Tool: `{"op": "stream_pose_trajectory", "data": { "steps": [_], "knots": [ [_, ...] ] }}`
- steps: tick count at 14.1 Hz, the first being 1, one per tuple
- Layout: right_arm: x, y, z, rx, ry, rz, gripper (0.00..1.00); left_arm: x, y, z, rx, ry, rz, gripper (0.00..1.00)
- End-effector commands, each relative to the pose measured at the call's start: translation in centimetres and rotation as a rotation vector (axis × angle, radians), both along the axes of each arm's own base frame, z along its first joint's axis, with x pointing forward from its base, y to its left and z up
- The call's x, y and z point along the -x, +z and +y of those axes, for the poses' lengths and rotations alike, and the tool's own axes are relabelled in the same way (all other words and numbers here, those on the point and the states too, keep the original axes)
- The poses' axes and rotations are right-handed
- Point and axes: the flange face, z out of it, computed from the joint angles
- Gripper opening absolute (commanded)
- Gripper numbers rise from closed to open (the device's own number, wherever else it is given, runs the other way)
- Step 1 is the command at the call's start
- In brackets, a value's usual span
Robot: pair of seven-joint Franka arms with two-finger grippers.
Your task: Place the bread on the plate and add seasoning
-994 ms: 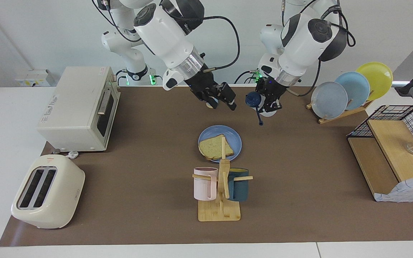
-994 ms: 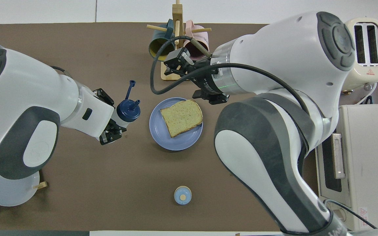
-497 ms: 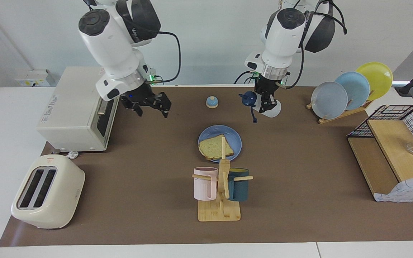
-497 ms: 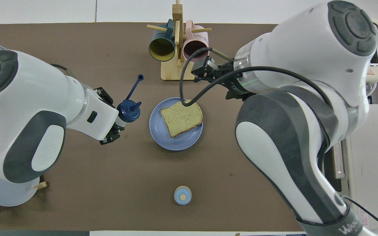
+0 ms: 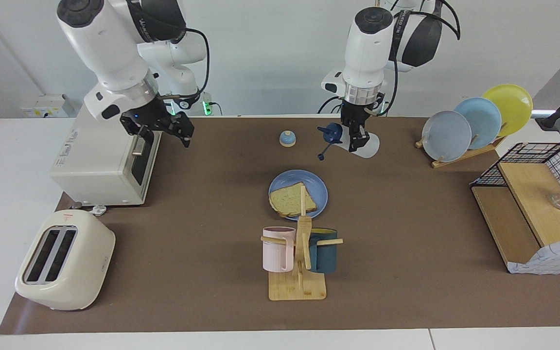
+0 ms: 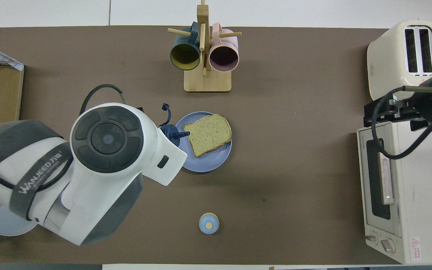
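We judge the bread (image 5: 292, 200) step done: it lies on the plate (image 5: 320, 190) at table centre. Our left gripper (image 5: 356, 138), clamped on the seasoning (image 5: 367, 145), hangs at the plate's one o'clock in the facing view and must carry it over the bread. Our right gripper (image 5: 163, 130) waits wide open over the oven (image 5: 110, 146), at ten o'clock.

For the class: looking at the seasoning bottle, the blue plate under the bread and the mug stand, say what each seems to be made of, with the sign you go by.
Seasoning bottle: likely plastic, its body cloudy and translucent, with an opaque navy cap.
Plate: matte blue with no glare, perhaps plastic or matte ceramic; the look leaves it open.
Mug stand: pale wood, possibly bamboo, unpainted, with faint grain lines on its base.
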Motion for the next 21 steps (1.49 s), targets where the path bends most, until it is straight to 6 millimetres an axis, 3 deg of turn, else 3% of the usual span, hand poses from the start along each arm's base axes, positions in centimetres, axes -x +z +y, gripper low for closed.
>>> {"op": "stream_pose_trajectory", "data": {
  "steps": [1, 3, 6, 9, 15, 17, 19, 21],
  "knots": [
    [1.0, -2.3, -1.7, 0.019, 0.022, 0.004, 1.00, -0.5, -0.2, -2.8, -0.092, 0.007, -0.024, 0.00],
    [0.8, -2.5, -2.8, 0.015, 0.028, 0.008, 1.00, -0.5, -0.7, -4.2, -0.155, -0.001, -0.034, 0.00],
    [0.6, -2.7, -3.4, 0.015, 0.019, 0.002, 1.00, 0.1, -3.6, -7.2, -0.294, -0.025, -0.051, 0.00],
    [0.2, -3.3, -4.9, -0.001, 0.014, 0.020, 1.00, 0.1, -4.2, -7.4, -0.393, -0.048, -0.099, 0.00],
    [0.7, -5.0, -6.2, -0.006, 0.023, 0.007, 1.00, 0.9, -11.7, -10.4, -0.704, -0.144, -0.140, 0.00],
    [0.6, -4.8, -7.0, -0.006, 0.022, 0.000, 1.00, 0.8, -12.1, -10.5, -0.752, -0.154, -0.167, 0.00],
    [0.7, -4.8, -9.2, -0.016, 0.049, 0.001, 1.00, 0.2, -13.2, -10.4, -0.838, -0.174, -0.213, 0.00],
    [0.8, -4.9, -9.5, -0.017, 0.041, 0.004, 1.00, -0.1, -13.4, -10.5, -0.891, -0.192, -0.253, 0.00]
  ]
}}
